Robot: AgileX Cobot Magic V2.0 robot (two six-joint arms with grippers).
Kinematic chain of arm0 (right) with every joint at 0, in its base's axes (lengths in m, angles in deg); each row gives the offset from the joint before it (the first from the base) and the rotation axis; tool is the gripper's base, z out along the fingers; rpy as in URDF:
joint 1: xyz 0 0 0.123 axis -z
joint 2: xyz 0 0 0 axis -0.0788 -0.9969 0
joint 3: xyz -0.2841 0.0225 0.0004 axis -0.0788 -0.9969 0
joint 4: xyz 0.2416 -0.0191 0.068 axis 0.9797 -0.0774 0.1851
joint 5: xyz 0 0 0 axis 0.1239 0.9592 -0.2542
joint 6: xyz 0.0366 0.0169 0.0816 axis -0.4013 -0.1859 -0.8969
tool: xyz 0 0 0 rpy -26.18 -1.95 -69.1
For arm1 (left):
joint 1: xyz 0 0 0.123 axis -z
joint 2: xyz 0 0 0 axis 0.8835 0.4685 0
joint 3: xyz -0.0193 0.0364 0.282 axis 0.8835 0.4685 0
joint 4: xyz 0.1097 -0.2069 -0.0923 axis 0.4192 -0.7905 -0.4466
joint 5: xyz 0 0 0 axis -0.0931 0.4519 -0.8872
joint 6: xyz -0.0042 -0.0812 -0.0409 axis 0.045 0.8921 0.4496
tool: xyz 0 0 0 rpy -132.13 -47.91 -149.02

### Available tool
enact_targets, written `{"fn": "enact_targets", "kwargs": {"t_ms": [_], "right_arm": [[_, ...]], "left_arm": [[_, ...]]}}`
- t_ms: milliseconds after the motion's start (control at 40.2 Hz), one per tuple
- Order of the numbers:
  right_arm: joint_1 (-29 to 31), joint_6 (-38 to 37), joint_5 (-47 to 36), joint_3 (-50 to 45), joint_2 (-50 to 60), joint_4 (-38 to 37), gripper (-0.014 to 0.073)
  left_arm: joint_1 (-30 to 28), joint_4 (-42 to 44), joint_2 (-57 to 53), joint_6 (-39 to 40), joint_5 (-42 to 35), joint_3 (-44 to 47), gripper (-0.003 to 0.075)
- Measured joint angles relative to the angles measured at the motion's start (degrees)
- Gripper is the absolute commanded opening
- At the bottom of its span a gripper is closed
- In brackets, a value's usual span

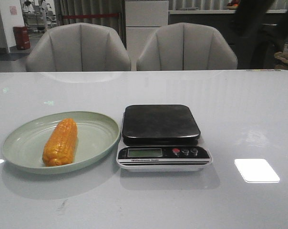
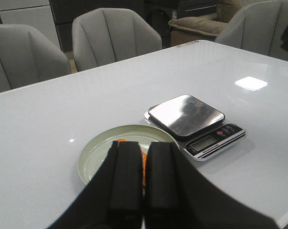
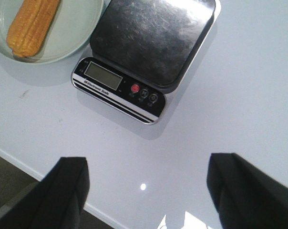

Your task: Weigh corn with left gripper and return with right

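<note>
So the glossy orange-yellow corn cob point(image 1: 61, 142) is just lying in my pale green round plate point(image 1: 99, 125) on the white tabletop point(image 1: 239, 109), right beside the black-topped digital kitchen scale point(image 1: 161, 123), while my left gripper point(image 2: 142, 183) has its jaws clenched together on nothing and my right gripper point(image 3: 146, 191) hangs with jaws spread wide.

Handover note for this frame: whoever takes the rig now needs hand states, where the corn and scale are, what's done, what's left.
Left hand: shut, empty, drawn back, pointing toward the green plate.
Right hand: open, empty, above the table near the scale.
Corn: lying on the plate, left of the scale.
Scale platform: bare.
Done: corn weighed and returned to the plate.
Left: right hand finishes drawing back and closes.
</note>
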Motion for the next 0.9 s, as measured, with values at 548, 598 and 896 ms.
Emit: {"fn": "enact_targets", "kwargs": {"t_ms": [548,598,896], "right_arm": [[0.2,0.7,-13.0,-27.2,42.0,-1.0,0.061],[0.2,0.7,-14.3,-30.0,45.5,-1.6,0.061],[0.2,0.9,-28.0,-44.3,66.0,-2.2,0.061]], "left_arm": [[0.0,0.0,0.0,0.0,0.0,0.0,0.0121],[0.0,0.0,0.0,0.0,0.0,0.0,0.0121],[0.0,0.0,0.0,0.0,0.0,0.0,0.0121]]}}
